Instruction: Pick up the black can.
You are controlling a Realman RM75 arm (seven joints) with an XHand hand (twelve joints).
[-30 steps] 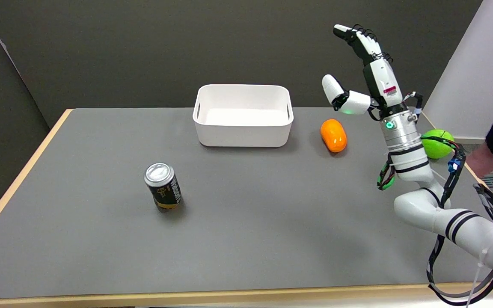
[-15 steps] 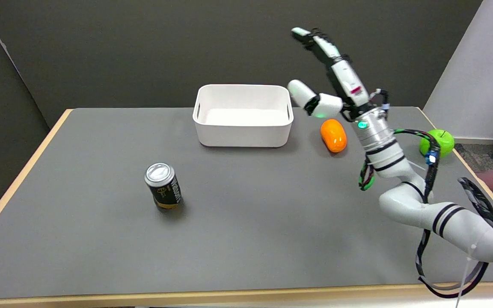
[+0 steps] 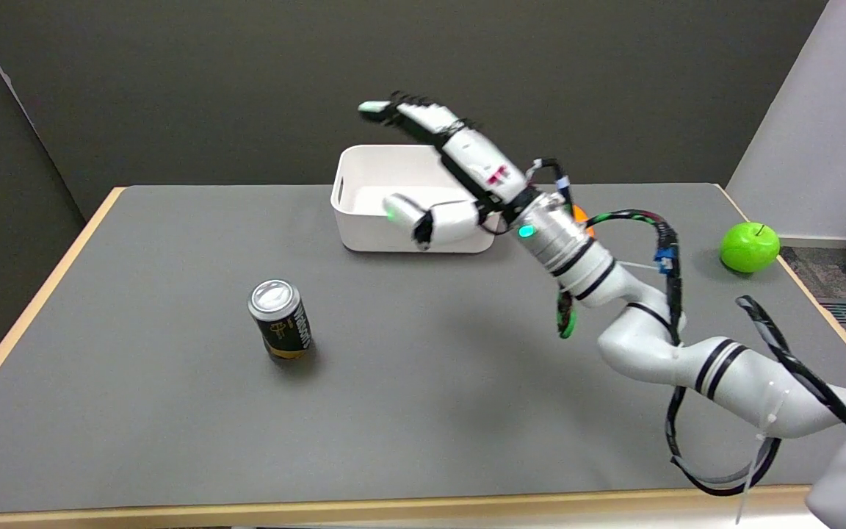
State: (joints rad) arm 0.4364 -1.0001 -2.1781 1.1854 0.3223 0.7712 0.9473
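Black can (image 3: 280, 319) sat upright on the table (image 3: 173, 411), silver top showing, well apart from your right hand (image 3: 446, 173) — down and to the left of it in the head view, nothing touching it.

Biggest first: the table was grey with a light wood edge. Your right arm (image 3: 687, 356) came in from the lower right, white with black bands, cables looping off it. The white bin (image 3: 364, 220) was right behind the hand; the hand overlapped its front and right side in the view, and it was held higher than the bin, not touching it.

Your hand held nothing. Fingers (image 3: 401, 116) were stretched out straight toward the upper left, thumb (image 3: 423, 217) set well apart below them, pointing left toward the can's side of the table.

Green apple (image 3: 749, 247) sat far off to the right of the hand, near the table's right edge. A sliver of an orange object (image 3: 579, 214) showed just behind the wrist, mostly hidden by it.
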